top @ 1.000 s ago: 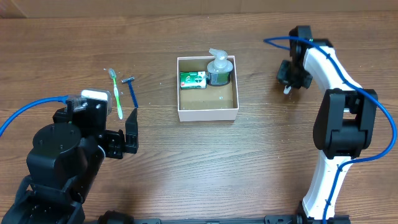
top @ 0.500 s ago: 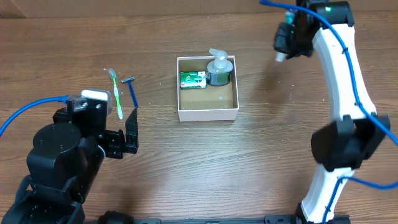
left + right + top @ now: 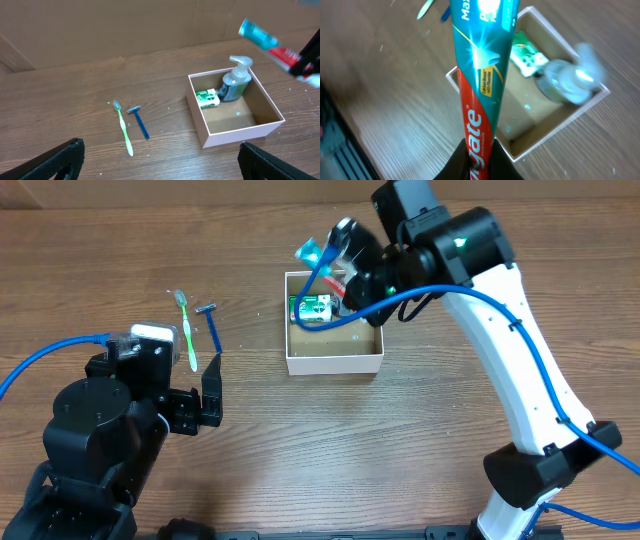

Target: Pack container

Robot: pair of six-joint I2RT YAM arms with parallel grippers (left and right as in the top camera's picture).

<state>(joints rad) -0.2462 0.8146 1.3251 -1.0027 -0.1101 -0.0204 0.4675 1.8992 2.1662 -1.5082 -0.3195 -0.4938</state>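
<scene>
1. While right gripper (image 3: 479, 169) clamps the Colgate toothpaste tube (image 3: 482, 75) above the container (image 3: 335, 365) mid-worktop, step looks like placement.
2. Next: lower onto bare floor clear of pump bottle (image 3: 235, 82), release.
3. Left gripper (image 3: 160, 145) spread wide, idle.

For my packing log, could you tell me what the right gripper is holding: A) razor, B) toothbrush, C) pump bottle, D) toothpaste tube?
D: the right gripper clamps the tail of the toothpaste tube; the toothbrush and razor lie on the table, and the pump bottle stands in the container.
</scene>
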